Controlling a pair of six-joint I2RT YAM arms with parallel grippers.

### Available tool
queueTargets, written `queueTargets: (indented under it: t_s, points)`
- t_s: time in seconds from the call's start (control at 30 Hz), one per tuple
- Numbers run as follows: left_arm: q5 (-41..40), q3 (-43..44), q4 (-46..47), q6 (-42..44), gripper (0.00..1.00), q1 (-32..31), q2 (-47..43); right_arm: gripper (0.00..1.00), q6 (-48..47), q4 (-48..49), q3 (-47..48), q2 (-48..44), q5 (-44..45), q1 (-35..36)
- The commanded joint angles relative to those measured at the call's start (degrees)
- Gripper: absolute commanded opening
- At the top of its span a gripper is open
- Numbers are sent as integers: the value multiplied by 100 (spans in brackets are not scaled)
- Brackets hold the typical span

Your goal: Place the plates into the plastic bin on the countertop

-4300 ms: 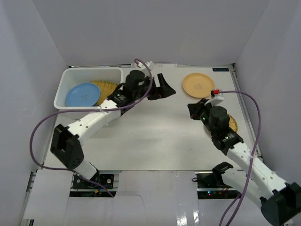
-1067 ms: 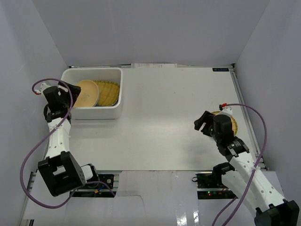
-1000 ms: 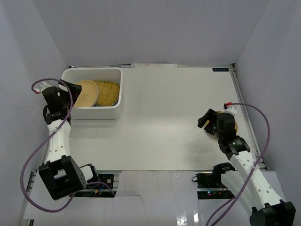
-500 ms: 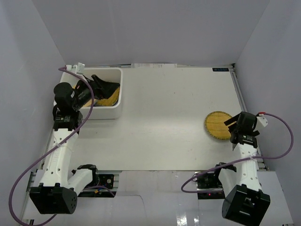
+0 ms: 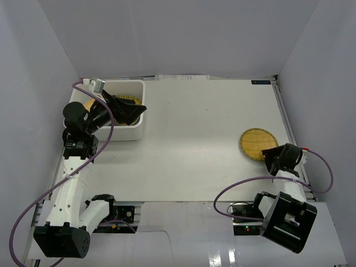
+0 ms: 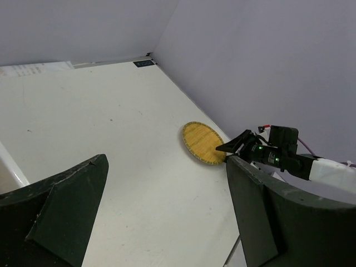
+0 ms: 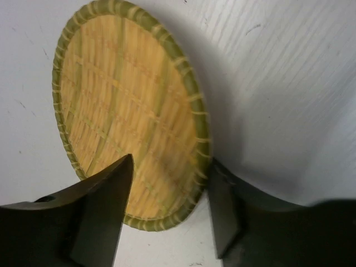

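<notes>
One yellow woven plate [image 5: 256,142] lies flat on the white countertop [image 5: 194,139] at the right. My right gripper [image 5: 273,156] is at its near right edge. In the right wrist view the plate's [image 7: 125,119] green rim sits between the half-narrowed jaws of the right gripper [image 7: 167,208]: one finger [image 7: 103,206] is over the plate's inside, the other [image 7: 222,208] is just outside the rim, and a gap still shows. My left gripper [image 5: 123,109] hangs wide open and empty over the plastic bin [image 5: 114,133], where the edge of another woven plate [image 5: 133,100] shows.
White walls close in the countertop on three sides. From the left wrist view the woven plate [image 6: 202,143] and the right gripper [image 6: 247,150] are far off across bare surface, and a corner of the bin [image 6: 10,173] shows at the left edge.
My right arm has pulled back to the plate's near right edge and its jaws have narrowed round the rim. My left gripper has swung from the bin's left side to over the bin.
</notes>
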Motion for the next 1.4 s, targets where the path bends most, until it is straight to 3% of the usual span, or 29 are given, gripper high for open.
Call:
queueTargets:
  t_s: [0.0,0.07,0.1,0.17,0.33,0.5,0.67,0.7,0.8,1.0,1.23,1.37]
  points:
    - [118,-165,93,53,98,-35,-24,56,437,906,-381,237,-669,-7]
    - [196,-112,93,35,98,-35,64,35,499,1213,-548,202,-696,-7]
    - [214,-95,93,26,98,-35,73,18,551,1346,-592,115,-722,-7]
    - [197,-121,101,9,98,-35,73,9,569,1522,-636,0,-766,-7]
    - [363,-121,154,-114,98,-35,170,8,447,1821,-470,-834,-1257,10]
    - [881,-112,838,-658,98,-44,258,8,876,2435,258,-933,-1943,483]
    - [1173,212,1385,-1336,98,-53,197,8,807,2779,1664,-292,-1637,2398]
    - [1138,291,1350,-1336,98,-53,162,8,815,2919,1875,66,-1654,3036]
    - [1137,651,1174,-1345,98,-61,65,8,719,3263,2806,944,-1549,3996]
    - [1085,1091,744,-1188,98,-61,47,8,298,3202,5293,3298,-1672,5535]
    - [-292,1434,-942,-354,98,-70,-85,8,-177,1885,8475,5824,-1294,6540]
    - [-857,1479,-1225,-159,98,-70,-190,8,-415,1137,10694,7246,-1083,6952]
